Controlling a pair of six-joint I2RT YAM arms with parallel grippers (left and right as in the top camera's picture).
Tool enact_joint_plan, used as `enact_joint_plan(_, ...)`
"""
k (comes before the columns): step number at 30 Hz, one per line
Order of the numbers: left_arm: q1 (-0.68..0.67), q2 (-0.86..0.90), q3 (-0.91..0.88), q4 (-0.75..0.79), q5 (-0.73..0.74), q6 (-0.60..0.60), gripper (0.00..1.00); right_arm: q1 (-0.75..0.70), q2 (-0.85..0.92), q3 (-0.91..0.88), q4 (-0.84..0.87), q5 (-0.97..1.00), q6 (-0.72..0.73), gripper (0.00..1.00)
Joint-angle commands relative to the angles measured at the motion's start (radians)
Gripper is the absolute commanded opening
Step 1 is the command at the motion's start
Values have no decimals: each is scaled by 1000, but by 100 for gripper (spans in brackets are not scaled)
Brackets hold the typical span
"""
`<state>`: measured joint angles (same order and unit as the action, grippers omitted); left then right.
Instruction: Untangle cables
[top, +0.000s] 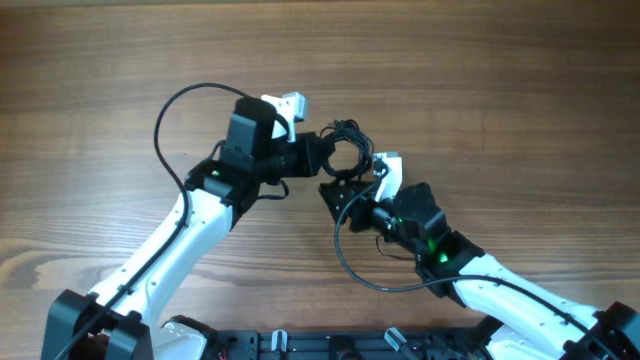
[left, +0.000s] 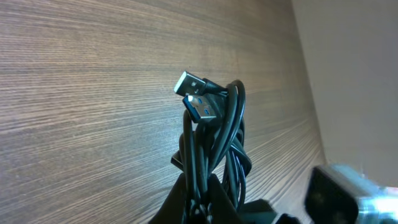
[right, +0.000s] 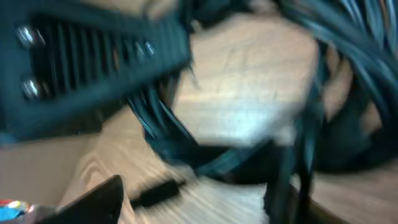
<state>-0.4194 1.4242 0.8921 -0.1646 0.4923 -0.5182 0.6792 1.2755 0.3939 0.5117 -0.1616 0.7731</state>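
Observation:
The cables (top: 348, 142) are a small bunch of thin black wires just right of the table's middle. My left gripper (top: 325, 153) is shut on the bunch. In the left wrist view the cables (left: 211, 137) rise from between the jaws (left: 208, 202), with two USB plugs (left: 198, 94) at the top, one blue inside. My right gripper (top: 340, 192) sits just below the bunch. In the blurred right wrist view its jaws (right: 193, 202) are apart, with bare table and a small black plug (right: 155, 191) between them. Cable loops (right: 348, 43) hang just ahead.
The wooden table (top: 480, 80) stretches all round. A thick black arm cable (top: 165, 115) loops out left of the left arm, and another (top: 355, 270) loops under the right wrist. The left gripper's body (right: 93, 62) fills the right wrist view's upper left.

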Motion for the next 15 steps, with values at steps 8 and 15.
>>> enact_joint_plan(8, 2, 4, 6, 5, -106, 48, 4, 2, 2, 38, -44, 25, 14, 5)
enact_joint_plan(15, 111, 4, 6, 3, -108, 304, 4, -14, -76, 38, -102, -286, 58, 5)
